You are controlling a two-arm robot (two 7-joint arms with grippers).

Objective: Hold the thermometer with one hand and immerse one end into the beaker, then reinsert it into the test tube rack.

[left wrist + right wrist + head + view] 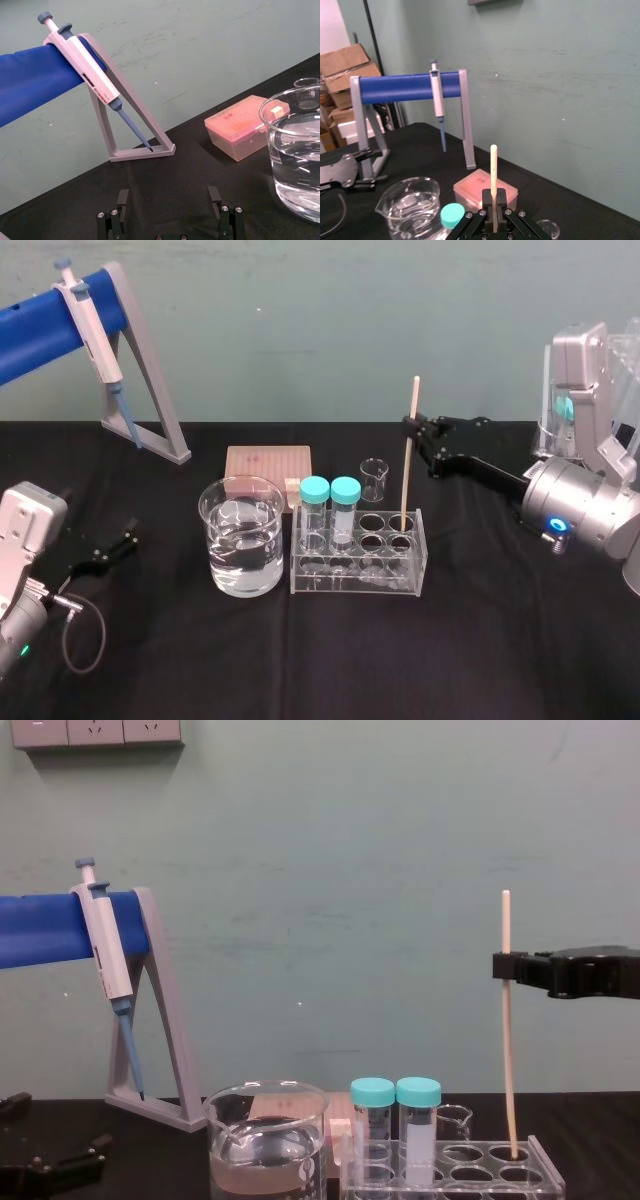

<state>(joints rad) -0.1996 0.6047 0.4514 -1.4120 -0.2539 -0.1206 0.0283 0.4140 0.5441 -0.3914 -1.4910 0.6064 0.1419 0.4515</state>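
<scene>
Head view looks steeply down on the beaker (241,536) from the front, chest view faces it low and level, both wrist views flank it closely, all share it.

On a black table (500,640), far back on the left, a grey stand (150,365) with a fat blue bar (40,332) across the top. Hanging on that bar, a blue-grey pipette (92,335), tip down. Near the middle, a flat pink box (268,465) and, near it, a tiny clear cup (373,480). Green wall (330,320) behind. Brown boxes (342,62) stacked far off.
</scene>
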